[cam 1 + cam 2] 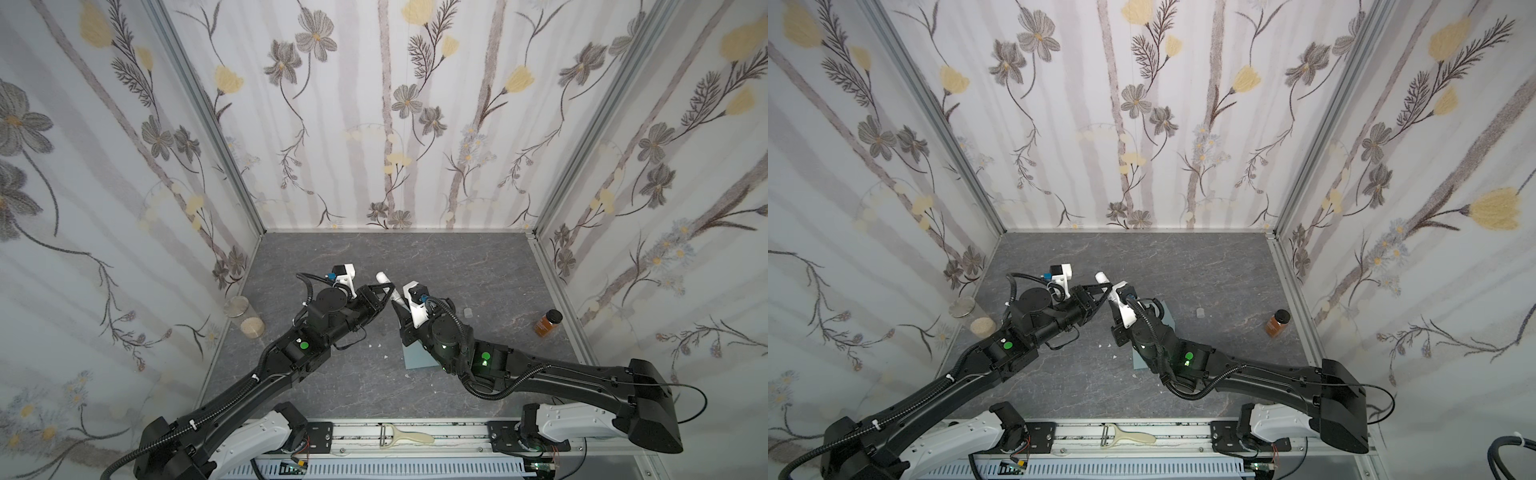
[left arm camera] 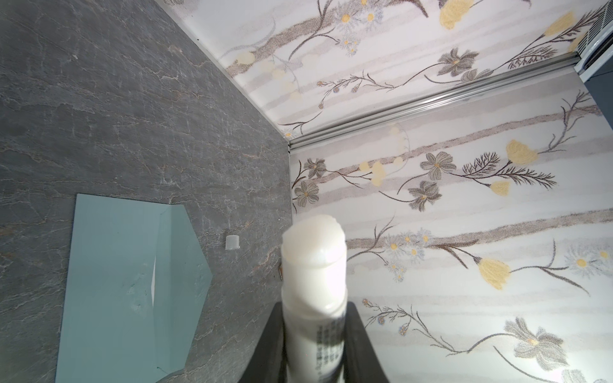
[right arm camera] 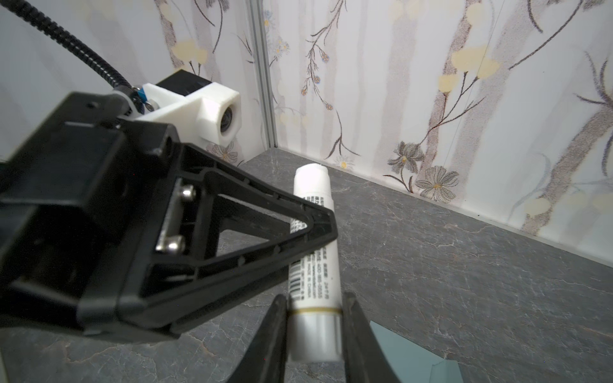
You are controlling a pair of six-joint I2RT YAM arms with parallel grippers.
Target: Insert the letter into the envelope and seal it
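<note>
Clamping the glue stick (image 2: 313, 265) in your left gripper (image 2: 315, 351), with the right gripper (image 3: 315, 331) flanking its base, grip unclear, you risk twisting out excess glue that snaps off, missing the open-flapped envelope (image 2: 116, 265) flat under your right arm, letter (image 2: 153, 282) tucked inside.

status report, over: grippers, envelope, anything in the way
Both shut on glue stick: left gripper mid-body, right gripper at base. Unsealed envelope flat on table, flap open, white sliver at its mouth. Loose cap near flap; right arm overhangs envelope.
</note>
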